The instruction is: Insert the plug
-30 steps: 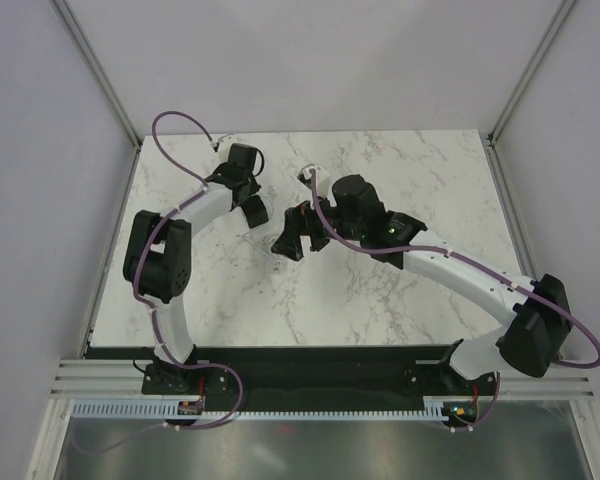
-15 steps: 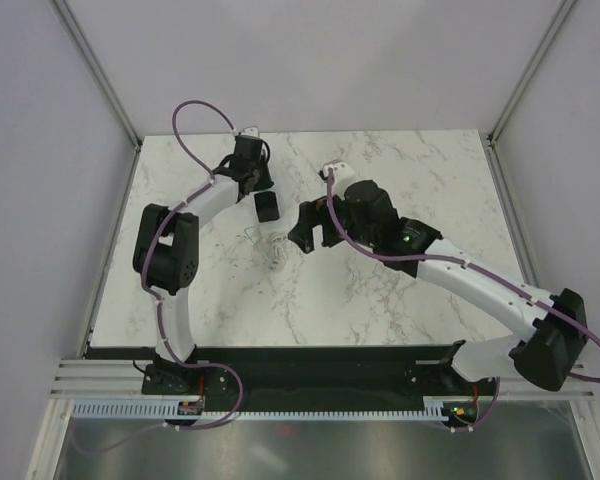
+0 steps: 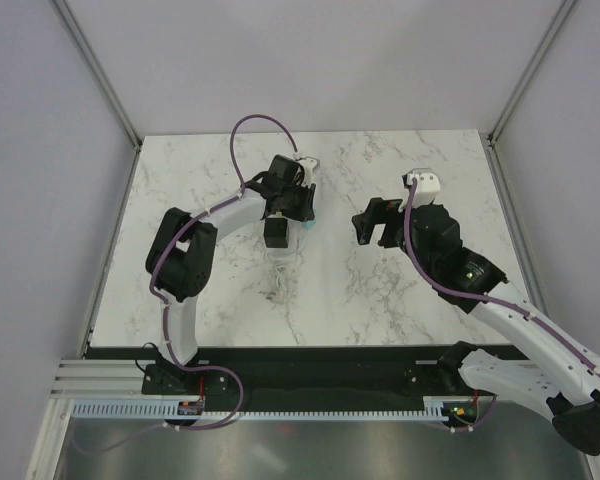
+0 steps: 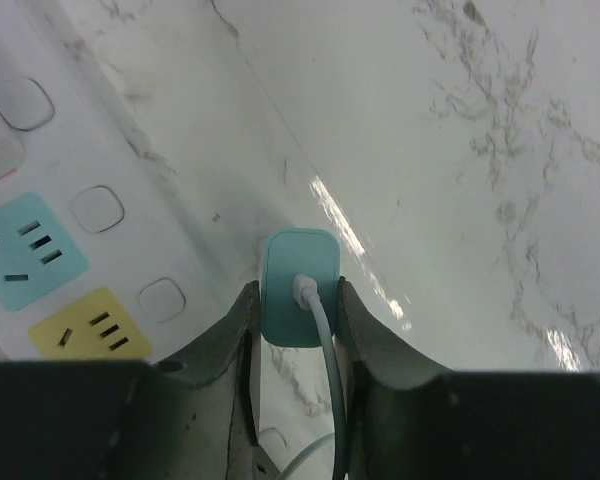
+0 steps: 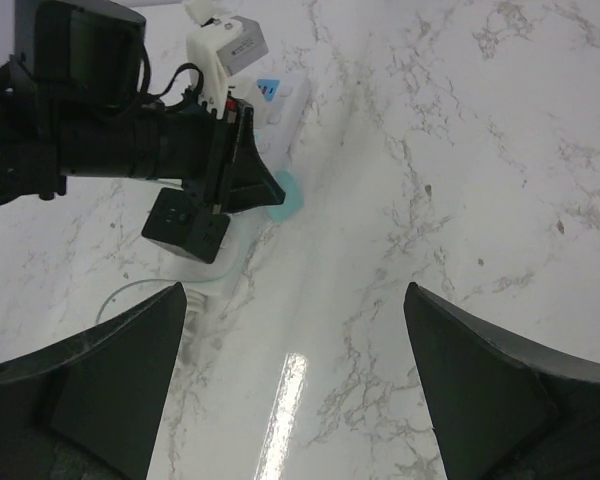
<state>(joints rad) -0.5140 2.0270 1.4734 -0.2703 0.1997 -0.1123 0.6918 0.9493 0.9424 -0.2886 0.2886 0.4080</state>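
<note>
In the left wrist view my left gripper [image 4: 296, 292] is shut on a teal plug [image 4: 298, 262], whose pale cable [image 4: 327, 370] runs back between the fingers. The plug hangs over the marble just beside the edge of a white power strip [image 4: 110, 150], which has a blue socket [image 4: 30, 250] and a yellow socket [image 4: 90, 325]. From above, the left gripper [image 3: 298, 205] sits at mid-table. My right gripper [image 3: 375, 222] stands wide open to its right, holding nothing. The right wrist view shows the plug [image 5: 285, 202] under the left fingers, next to the strip [image 5: 292, 100].
The left wrist's black camera block [image 5: 188, 225] hangs over the strip. Loose pale cable [image 5: 130, 295] loops on the marble near the strip's near end. White enclosure walls with metal posts [image 3: 100, 70] bound the table.
The left arm has swung right and toward the table's middle with the plug in its grip. The right arm has pulled back to the right, away from the strip.
</note>
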